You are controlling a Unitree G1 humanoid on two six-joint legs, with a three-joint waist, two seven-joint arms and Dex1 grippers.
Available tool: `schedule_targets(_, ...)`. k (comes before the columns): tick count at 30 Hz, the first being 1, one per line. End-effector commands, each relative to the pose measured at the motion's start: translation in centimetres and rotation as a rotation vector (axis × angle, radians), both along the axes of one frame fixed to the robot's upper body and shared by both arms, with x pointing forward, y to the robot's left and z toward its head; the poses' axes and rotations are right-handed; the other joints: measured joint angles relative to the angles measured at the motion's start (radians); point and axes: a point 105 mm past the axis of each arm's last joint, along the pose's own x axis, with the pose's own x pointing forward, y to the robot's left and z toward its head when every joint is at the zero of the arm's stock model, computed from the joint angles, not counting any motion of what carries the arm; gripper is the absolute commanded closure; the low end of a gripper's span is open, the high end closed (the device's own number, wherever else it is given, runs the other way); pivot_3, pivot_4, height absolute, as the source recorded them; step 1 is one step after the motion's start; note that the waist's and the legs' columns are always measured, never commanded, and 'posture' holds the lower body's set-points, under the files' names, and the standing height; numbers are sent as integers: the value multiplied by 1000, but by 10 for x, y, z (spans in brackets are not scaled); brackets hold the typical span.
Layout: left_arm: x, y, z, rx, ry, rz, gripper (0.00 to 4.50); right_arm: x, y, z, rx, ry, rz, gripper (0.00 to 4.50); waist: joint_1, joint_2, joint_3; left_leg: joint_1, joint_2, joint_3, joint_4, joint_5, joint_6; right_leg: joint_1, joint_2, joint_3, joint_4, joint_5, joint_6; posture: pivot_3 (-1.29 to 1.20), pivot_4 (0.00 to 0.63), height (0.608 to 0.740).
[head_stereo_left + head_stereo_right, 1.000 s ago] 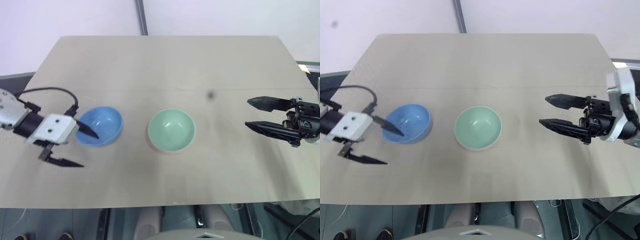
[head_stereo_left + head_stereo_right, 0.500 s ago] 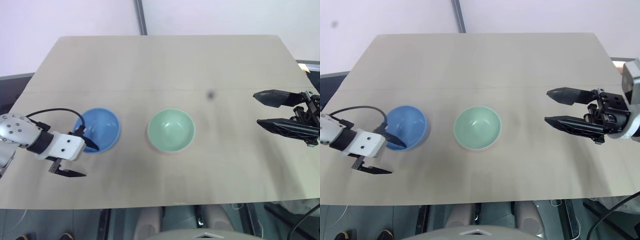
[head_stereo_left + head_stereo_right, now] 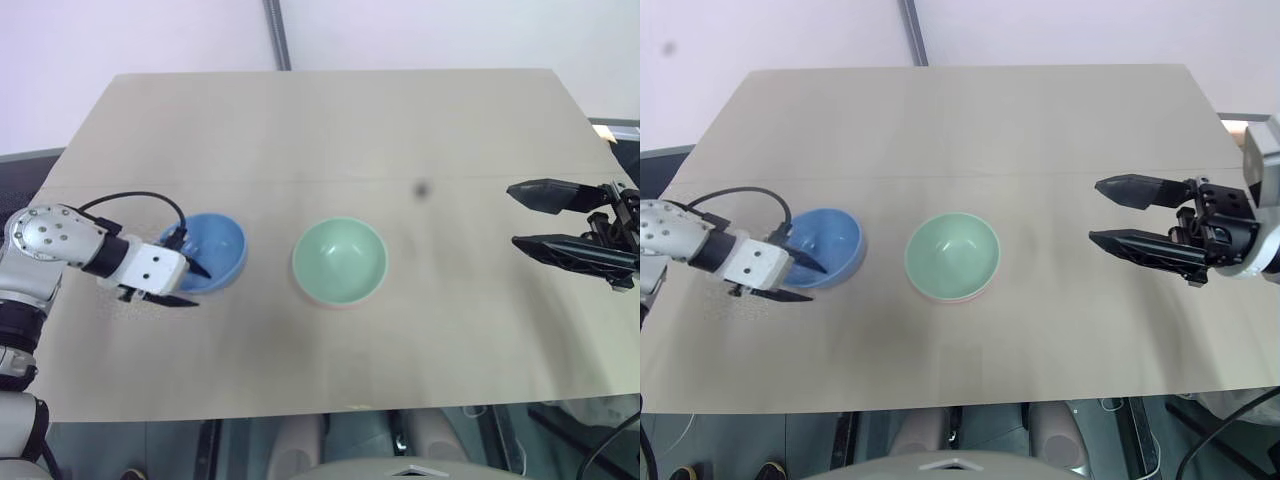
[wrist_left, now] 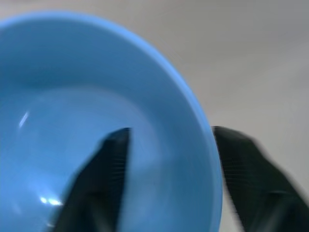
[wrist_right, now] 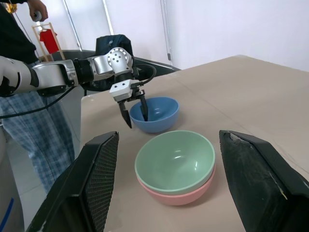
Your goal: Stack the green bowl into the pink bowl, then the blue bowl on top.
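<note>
Black fingers of the left hand (image 3: pixel 190 285) now straddle the near-left rim of the blue bowl (image 3: pixel 212 250), one finger inside the bowl and one outside; a second ago this hand was spread wide beside the bowl, and it has since dropped onto the rim and narrowed. The left wrist view shows the rim between the two fingers, though a firm pinch cannot be confirmed. The blue bowl sits at the left middle of the frame on the beige table (image 3: pixel 330 130), still resting on the surface. Just right of it, near the frame's centre and apart from it, the green bowl (image 3: pixel 339 262) already sits nested inside the pink bowl (image 5: pixel 174 192), whose salmon wall shows beneath the green rim in the right wrist view. At the right edge of the frame the right hand (image 3: pixel 530 218) hovers above the table, fingers spread and holding nothing. The first stacking step looks finished; the closing grip suggests lifting the blue bowl comes next.
</note>
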Motion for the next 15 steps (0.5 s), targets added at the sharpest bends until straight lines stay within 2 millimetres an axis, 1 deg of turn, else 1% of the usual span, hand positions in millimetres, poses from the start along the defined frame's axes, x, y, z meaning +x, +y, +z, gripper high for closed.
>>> schedule_targets(1,1,0,4,8,-11,-16,3823,-4,-1,10,-13,-54,-11,818,1,0,0,0,0,0,0,0,0,0,0,0,0,0,0,0,150,740)
schedule_targets(2,1,0,4,8,-8,-19,4361,-4,-2,10,-14,-54,-11,818,2,0,0,0,0,0,0,0,0,0,0,0,0,0,0,0,150,740)
schedule_targets(3,0,-1,4,8,-6,-20,4443,-5,-2,10,-14,-54,-11,818,5,1,-1,0,0,0,0,0,0,0,0,0,0,0,0,0,150,740)
schedule_targets(5,1,-1,6,5,-9,-22,4443,-4,-2,10,-16,-53,-12,818,4,2,-1,1,-1,0,0,0,0,1,-1,0,0,0,0,0,150,740)
schedule_targets(8,6,-7,17,-11,-47,-35,4443,-4,-2,9,-19,-52,-13,818,4,2,-1,1,-1,0,0,0,0,1,-1,0,0,0,0,0,150,740)
schedule_targets(10,14,-15,31,-34,-107,-60,4443,-4,-2,9,-21,-52,-14,818,5,2,-1,1,-1,-1,0,0,0,1,0,-1,0,0,0,0,150,740)
schedule_targets(12,24,-31,53,-66,-179,-98,4443,-4,-2,9,-23,-51,-15,818,10,1,0,0,-1,-1,1,0,0,1,0,-1,0,0,0,0,150,740)
schedule_targets(15,35,-63,93,-142,-291,-181,4443,-3,-2,9,-26,-50,-16,818,12,-1,0,-2,-1,-3,2,0,0,1,0,-4,0,0,0,0,150,740)
